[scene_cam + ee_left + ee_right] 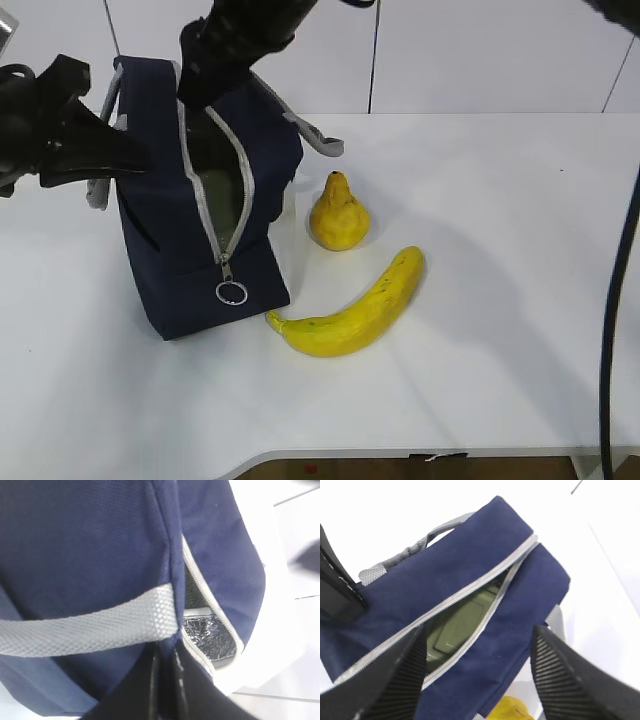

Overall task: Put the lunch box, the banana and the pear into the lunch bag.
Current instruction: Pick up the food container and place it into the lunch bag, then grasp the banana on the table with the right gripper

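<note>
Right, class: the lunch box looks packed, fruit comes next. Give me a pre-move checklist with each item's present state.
1. Lunch bag unzipped: ok.
2. Lunch box inside the bag: ok, green lid visible through the opening.
3. Pear free on the table: ok.
4. Banana free, apart from the pear: ok.
5. Right gripper open and empty: ok.
6. Left gripper holding the bag: ok, shut on the fabric.

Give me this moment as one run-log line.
lunch box in lunch bag | banana, pear on table | right claw open above

lunch box [462, 625] under narrow zipper opening [470, 615]
</note>
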`<state>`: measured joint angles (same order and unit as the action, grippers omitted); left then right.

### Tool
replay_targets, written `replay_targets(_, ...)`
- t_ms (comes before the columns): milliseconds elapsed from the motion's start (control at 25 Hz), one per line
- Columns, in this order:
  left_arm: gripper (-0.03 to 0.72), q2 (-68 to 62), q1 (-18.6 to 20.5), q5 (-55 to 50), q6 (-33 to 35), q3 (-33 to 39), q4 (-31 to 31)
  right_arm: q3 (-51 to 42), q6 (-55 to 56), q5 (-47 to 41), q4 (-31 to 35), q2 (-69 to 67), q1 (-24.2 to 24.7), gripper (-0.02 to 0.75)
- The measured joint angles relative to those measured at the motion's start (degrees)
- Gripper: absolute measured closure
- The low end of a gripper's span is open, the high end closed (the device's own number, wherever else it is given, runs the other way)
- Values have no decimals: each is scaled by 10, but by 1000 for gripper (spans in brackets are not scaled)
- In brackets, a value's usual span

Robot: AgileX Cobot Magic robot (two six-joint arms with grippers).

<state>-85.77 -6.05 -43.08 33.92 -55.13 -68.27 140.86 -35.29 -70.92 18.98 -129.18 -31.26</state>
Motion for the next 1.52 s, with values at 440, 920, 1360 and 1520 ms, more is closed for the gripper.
replay_targets(440, 689, 0, 0, -2, 4, 0, 17, 25, -26, -12, -45, 57, 0, 223)
replay_targets(920, 689, 0, 0, -3, 5, -1, 43, -222, -82, -12, -117, 242, 0, 232)
replay_targets(1360, 689, 0, 0, -3, 6, -1, 51, -467, -106, -12, -127, 358, 0, 276)
replay_targets(1520, 689, 0, 0, -3, 6, -1, 53, -537, -128, -9, -127, 380, 0, 280)
